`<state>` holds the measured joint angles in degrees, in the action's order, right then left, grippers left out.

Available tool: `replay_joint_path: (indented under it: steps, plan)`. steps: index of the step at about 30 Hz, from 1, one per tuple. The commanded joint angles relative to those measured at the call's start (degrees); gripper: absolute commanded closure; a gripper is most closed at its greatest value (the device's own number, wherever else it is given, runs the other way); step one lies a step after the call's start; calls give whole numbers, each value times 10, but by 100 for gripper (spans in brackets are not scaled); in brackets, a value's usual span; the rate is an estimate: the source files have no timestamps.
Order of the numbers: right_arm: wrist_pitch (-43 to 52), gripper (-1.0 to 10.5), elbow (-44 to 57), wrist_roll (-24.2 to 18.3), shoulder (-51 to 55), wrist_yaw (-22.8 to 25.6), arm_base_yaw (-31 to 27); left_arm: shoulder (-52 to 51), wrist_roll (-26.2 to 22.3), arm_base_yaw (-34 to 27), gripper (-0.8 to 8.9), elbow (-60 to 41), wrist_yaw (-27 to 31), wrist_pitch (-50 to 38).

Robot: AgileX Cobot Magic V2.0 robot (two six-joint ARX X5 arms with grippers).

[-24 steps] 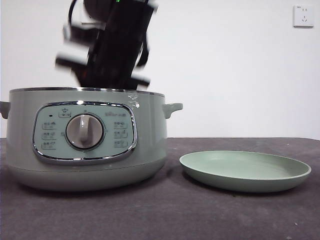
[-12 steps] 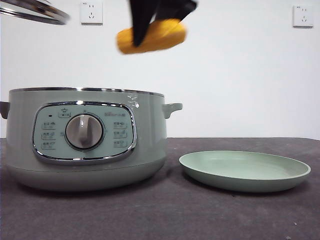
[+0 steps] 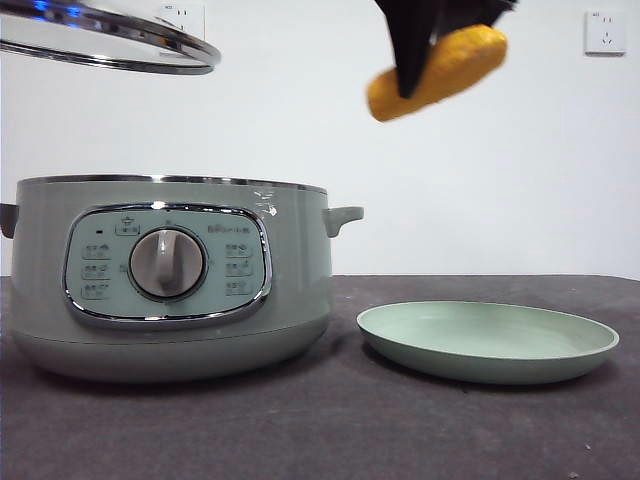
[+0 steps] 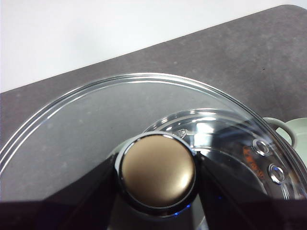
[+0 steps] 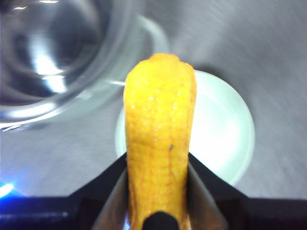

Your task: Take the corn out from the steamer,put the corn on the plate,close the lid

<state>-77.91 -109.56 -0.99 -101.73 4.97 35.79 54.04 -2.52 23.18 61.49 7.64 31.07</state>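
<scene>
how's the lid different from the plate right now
The lid is clear glass with a chrome rim; the plate is opaque pale green. The lid hangs in the air, held at its knob by the left gripper; the plate rests on the table. Both are round.

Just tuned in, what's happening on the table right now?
The right gripper holds the corn in the air, out of the steamer and above the near edge of the plate, which has nothing on it. The left gripper grips the lid by its knob, held high over the open steamer.
</scene>
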Motion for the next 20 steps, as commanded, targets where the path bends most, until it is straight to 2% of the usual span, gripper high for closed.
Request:
replay_joint_path:
  steps: [1, 6, 9, 11, 20]
  plan:
    - [-10, 963, 25, 22, -5, 0, -9, 0, -1, 0, 822, 5, -6, -33]
    - [-8, 963, 92, 37, -5, 20, -27, 3, -1, 0, 822, 5, -6, -41]
    - [16, 963, 138, 48, -5, 45, -27, 3, -1, 0, 822, 5, -6, -45]
    - [41, 963, 169, 51, -5, 44, -27, 3, -1, 0, 822, 5, -6, -45]
    - [246, 962, 327, 54, -5, 43, -28, 3, 11, 0, 822, 5, -7, -44]
